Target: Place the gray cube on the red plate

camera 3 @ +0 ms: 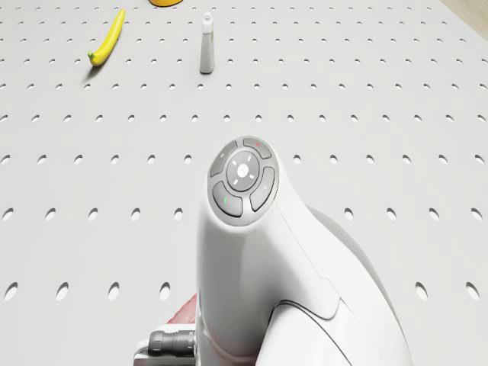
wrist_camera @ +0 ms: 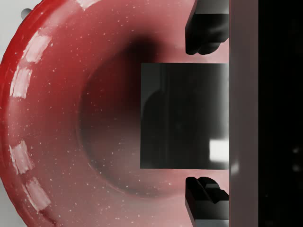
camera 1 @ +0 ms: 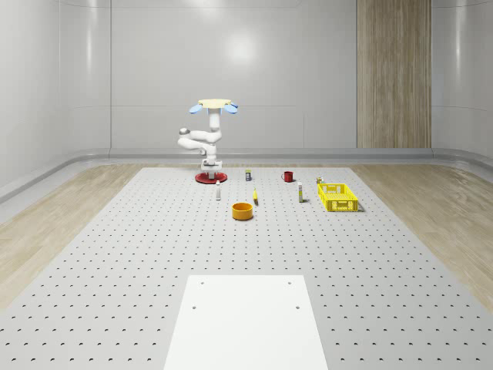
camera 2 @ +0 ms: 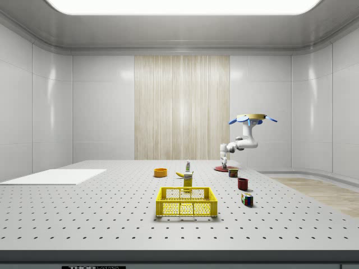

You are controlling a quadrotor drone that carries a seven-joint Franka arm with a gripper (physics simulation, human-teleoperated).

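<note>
The red plate (camera 1: 207, 178) lies at the far end of the perforated table, and the drone (camera 1: 215, 103) hovers above it with the white arm bent down toward it. In the wrist view the gray cube (wrist_camera: 184, 116) sits over the plate's (wrist_camera: 57, 118) hollow centre. My gripper (wrist_camera: 203, 115) straddles the cube. Its dark fingers (wrist_camera: 203, 33) stand on either side, with a thin strip of red showing between each finger and the cube, so it is open. In the side view the gripper (camera 2: 225, 163) hangs just above the plate (camera 2: 225, 168).
Nearer the camera than the plate are a white bottle (camera 1: 218, 190), a banana (camera 1: 255, 197) and an orange bowl (camera 1: 243, 210). A small can (camera 1: 248, 176), a red mug (camera 1: 287, 176) and a yellow crate (camera 1: 337, 196) stand toward the whole-scene view's right. A white sheet (camera 1: 246, 320) covers the near table.
</note>
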